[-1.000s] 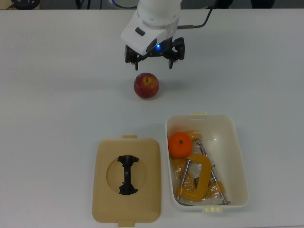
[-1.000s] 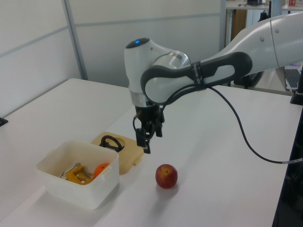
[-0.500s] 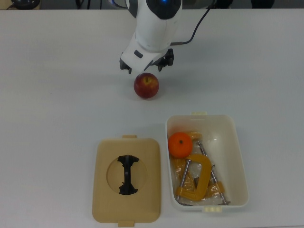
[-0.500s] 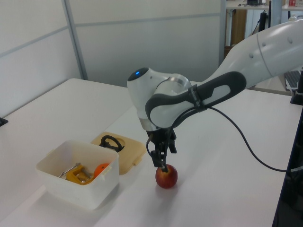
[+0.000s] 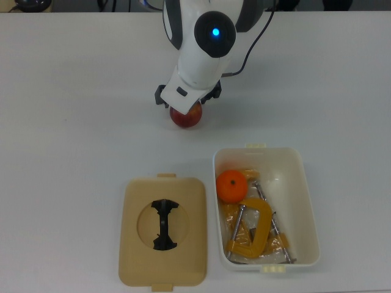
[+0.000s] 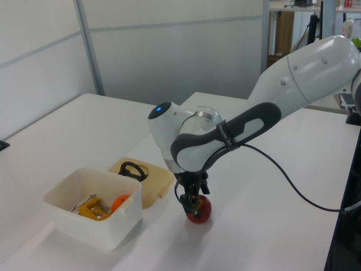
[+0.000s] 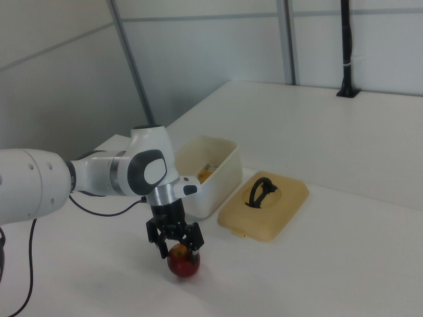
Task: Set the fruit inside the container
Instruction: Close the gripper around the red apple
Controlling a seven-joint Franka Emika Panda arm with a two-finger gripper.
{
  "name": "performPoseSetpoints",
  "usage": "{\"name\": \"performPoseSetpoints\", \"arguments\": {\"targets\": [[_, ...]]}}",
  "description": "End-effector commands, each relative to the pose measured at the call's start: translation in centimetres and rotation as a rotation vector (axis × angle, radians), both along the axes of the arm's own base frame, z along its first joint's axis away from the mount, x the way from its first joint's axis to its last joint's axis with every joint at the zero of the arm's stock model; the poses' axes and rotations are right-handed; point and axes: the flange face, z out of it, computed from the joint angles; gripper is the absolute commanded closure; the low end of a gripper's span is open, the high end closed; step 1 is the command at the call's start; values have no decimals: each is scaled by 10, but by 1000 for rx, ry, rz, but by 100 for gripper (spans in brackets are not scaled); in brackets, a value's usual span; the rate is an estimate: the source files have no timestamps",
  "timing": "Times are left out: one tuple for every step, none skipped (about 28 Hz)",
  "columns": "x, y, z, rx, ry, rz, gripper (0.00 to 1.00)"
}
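Observation:
The dark red apple (image 5: 186, 117) (image 6: 200, 210) (image 7: 184, 262) rests on the white table, up and to the left of the container in the top view. My gripper (image 5: 186, 101) (image 6: 192, 204) (image 7: 177, 247) is lowered over it, open, with one finger on each side of the apple. The arm's wrist hides the apple's upper half in the top view. The orange (image 5: 231, 186) (image 6: 119, 202) lies inside the white container (image 5: 305, 183) (image 6: 96, 231) (image 7: 221, 172), in the corner nearest the lid.
Yellow-orange metal clamps (image 5: 250, 229) (image 6: 93, 208) fill much of the container beside the orange. The flat tan lid (image 5: 162, 268) (image 6: 149, 183) (image 7: 264, 211) with a black handle lies on the table at the container's side. A black cable trails from the arm.
My gripper has come down from above and behind the apple until its fingers sit around it. The apple, orange, container and lid have stayed put.

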Motion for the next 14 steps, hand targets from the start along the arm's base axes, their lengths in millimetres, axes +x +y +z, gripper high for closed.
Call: {"name": "performPoseSetpoints", "arguments": {"targets": [[6,4,-9,-7,-25,38,0],[6,4,-9,-7,-25,38,3],[6,5,-9,-7,-25,40,8],[5,9,-10,-9,-24,52,24],[5,10,-10,-10,-24,53,34],[5,10,-10,-12,-25,56,47],[6,10,-10,-15,-27,58,58],[6,10,-10,-15,-27,58,66],[5,10,-9,-15,-27,58,75],[7,10,-3,-13,-32,60,89],[8,10,1,-12,-36,60,93],[10,9,4,-10,-42,58,96],[10,9,7,-8,-48,57,98],[12,10,12,-3,-56,54,98]]}}
